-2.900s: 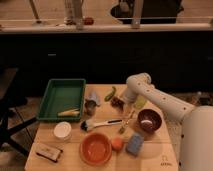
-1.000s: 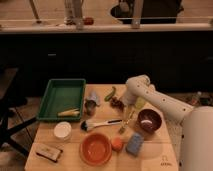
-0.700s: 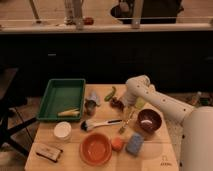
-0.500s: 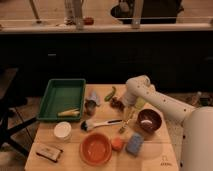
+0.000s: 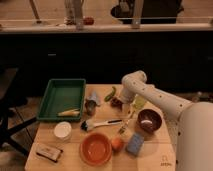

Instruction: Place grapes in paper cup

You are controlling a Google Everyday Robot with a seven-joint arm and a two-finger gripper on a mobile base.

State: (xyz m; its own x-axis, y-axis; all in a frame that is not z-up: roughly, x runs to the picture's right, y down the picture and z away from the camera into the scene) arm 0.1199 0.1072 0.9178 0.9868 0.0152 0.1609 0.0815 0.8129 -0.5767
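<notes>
The grapes (image 5: 116, 102), a small dark reddish bunch, lie on the wooden table (image 5: 70, 155) just right of the green pepper (image 5: 110, 93). My gripper (image 5: 124, 103) hangs from the white arm (image 5: 134, 80) and sits right at the grapes' right side, low over the table. The white paper cup (image 5: 62, 131) stands upright near the front left, below the green tray, far from the gripper.
A green tray (image 5: 62, 95) holds a yellow item (image 5: 68, 112). A metal cup (image 5: 91, 106), a brush (image 5: 100, 123), an orange bowl (image 5: 95, 148), an orange fruit (image 5: 117, 144), a blue sponge (image 5: 134, 144), a brown bowl (image 5: 149, 120) and a small box (image 5: 48, 151) lie around.
</notes>
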